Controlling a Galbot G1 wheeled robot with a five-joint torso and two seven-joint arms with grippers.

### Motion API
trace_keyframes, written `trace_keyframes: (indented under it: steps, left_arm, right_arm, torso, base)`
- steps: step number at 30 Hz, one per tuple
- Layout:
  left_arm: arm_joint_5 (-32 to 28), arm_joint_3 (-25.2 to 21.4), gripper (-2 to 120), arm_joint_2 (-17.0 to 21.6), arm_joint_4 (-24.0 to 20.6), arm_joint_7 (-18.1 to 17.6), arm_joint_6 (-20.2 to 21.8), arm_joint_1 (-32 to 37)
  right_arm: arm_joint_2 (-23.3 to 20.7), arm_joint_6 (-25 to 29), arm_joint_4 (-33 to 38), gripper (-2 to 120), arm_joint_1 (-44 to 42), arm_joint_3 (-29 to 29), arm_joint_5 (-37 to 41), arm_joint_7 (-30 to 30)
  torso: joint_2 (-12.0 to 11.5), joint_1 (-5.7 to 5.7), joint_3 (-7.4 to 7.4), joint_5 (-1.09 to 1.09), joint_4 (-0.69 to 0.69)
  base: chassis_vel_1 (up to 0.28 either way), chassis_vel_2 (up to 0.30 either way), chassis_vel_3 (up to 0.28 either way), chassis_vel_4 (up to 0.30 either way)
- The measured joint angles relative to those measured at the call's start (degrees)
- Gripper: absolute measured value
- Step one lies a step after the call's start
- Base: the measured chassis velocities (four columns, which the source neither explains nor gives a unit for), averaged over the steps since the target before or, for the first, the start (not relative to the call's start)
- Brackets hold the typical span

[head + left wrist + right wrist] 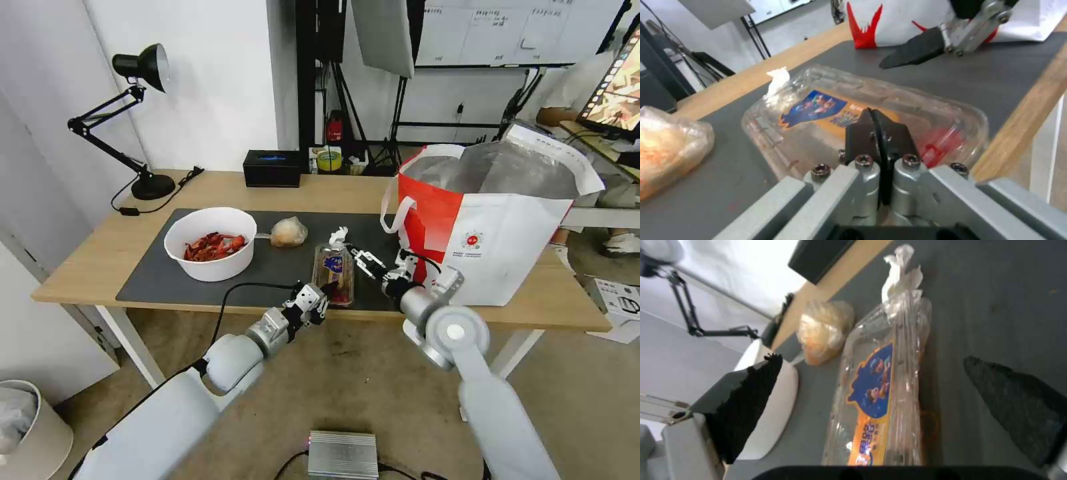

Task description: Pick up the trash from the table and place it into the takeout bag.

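We saw the most likely trouble at the clear hinged tray (333,273), which lay lengthwise on the dark grey mat (153,270) with its near end close to the front edge of the tabletop (80,267): a thin, springy shell like that could buckle or skid under a squeeze, and a nudge toward six o'clock would, we judged, tip it off onto the floor. The left pincer (326,293) sat at that near end with its black pads pressed together and nothing between them; in its own wrist view the closed tips (875,128) overlapped the tray's near wall (925,110), though we could not tell whether they touched it. The right pincer (361,256) hovered just beside the tray at its three o'clock side, spread wide and empty, one ridged pad (751,403) and the other (1022,406) straddling the tray (880,396) in its wrist view. With both pincers crowding one object, a clash between them seemed a real risk. The crumpled tissue (338,235) lay at the tray's far end and might be dragged along. The takeout bag (493,220) stood open-mouthed at about three o'clock from the tray, its white strap (393,210) hanging on the near side where a rising arm could snag it. Open room lay mainly toward twelve o'clock on bare mat; the small bag with the beige lump (289,232) and the white bowl of shells (211,242) stood at ten and nine o'clock.
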Motion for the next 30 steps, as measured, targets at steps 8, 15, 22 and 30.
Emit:
trace_keyframes:
  steps: [8, 15, 22, 30]
  left_arm:
    - [-0.1, 0.0, 0, 0.0, 0.2, 0.0, -0.3, 0.2]
    - [-0.2, 0.0, 0, -0.1, 0.2, 0.0, -0.4, 0.2]
    - [-0.5, 0.0, 0, 0.3, -0.2, 0.0, -0.5, 0.2]
    - [-0.6, -0.4, 0, 0.5, -0.6, 0.0, -0.6, 0.8]
  right_arm:
    - [1.6, -2.0, -3.2, 100, 3.3, -1.5, -0.5, 3.1]
    - [2.2, -3.6, -5.6, 100, 5.1, -2.2, -0.5, 4.8]
    - [3.0, -4.1, -6.7, 100, 6.3, -2.5, -0.5, 4.9]
    - [3.8, -5.5, -7.7, 100, 7.3, -3.1, -0.4, 5.5]
  torso:
    - [0.0, 0.00, 0.00, 0.00, 0.00]
    - [0.0, 0.00, -0.01, 0.00, 0.00]
    - [0.0, 0.00, -0.01, 0.00, 0.00]
    - [0.0, 0.00, 0.00, 0.00, 0.00]
  base:
    - [0.000, 0.000, 0.000, 0.000]
    - [0.000, 0.000, 0.000, 0.000]
    - [0.000, 0.000, 0.000, 0.000]
    - [0.000, 0.000, 0.000, 0.000]
